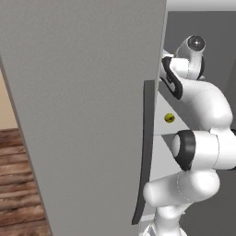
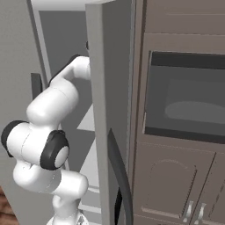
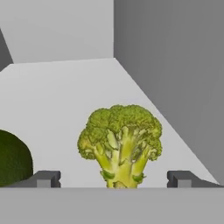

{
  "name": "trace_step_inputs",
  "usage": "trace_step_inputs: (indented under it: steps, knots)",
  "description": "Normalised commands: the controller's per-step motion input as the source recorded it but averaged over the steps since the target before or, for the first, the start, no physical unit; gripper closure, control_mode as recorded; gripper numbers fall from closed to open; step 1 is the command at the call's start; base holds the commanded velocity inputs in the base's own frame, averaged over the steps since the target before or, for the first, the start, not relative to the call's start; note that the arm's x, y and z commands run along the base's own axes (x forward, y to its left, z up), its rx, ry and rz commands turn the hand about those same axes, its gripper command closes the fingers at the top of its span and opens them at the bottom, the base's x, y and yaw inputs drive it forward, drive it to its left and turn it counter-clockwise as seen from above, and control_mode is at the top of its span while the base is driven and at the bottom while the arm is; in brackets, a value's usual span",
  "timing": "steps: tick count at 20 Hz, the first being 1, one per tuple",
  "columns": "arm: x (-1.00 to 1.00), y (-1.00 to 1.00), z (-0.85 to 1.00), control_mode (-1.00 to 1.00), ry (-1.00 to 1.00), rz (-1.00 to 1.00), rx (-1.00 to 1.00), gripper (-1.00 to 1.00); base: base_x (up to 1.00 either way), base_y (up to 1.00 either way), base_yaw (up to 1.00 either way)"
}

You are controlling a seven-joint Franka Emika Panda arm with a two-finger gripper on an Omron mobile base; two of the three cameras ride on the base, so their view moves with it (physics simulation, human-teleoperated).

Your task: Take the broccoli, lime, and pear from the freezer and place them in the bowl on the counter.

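Observation:
The broccoli (image 3: 120, 142) stands upright on a pale freezer shelf (image 3: 65, 96), its stalk toward me. My gripper (image 3: 113, 179) is open, with one fingertip on each side of the stalk and neither touching it. A dark green round fruit, apparently the lime (image 3: 13, 159), lies at the left edge of the hand view. My arm reaches into the freezer (image 1: 83, 115) past its open door. A small yellowish thing (image 1: 169, 118) sits on a lower shelf; I cannot tell what it is. The bowl and the counter are out of view.
The freezer's side wall (image 3: 175, 65) runs close along the right of the broccoli. The broad grey door with its dark curved handle (image 1: 146, 152) stands open on the arm's left. Dark brown cabinets with a built-in oven (image 2: 184, 96) stand to the right of the freezer.

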Motion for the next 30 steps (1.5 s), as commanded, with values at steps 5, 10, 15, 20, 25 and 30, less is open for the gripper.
trace_step_inputs:
  steps: [5,10,15,20,25,30]
  knots:
    - [0.02,0.0,-0.26,-1.0,0.0,0.0,0.0,1.0,0.0,0.0,0.0]
    - [0.0,0.0,0.0,-1.0,0.0,0.0,0.0,1.0,0.0,0.0,0.0]
    - [-0.37,0.01,0.0,-1.0,0.0,0.0,0.0,1.0,0.0,0.0,0.0]
    - [-0.95,0.09,0.0,-1.0,0.0,0.0,0.0,1.0,0.0,0.0,0.0]
    - [-0.83,0.38,0.0,-1.0,0.0,0.0,0.0,1.0,0.0,0.0,0.0]
    - [-0.65,0.46,0.01,-1.0,0.03,0.0,0.0,1.0,0.0,0.0,0.0]
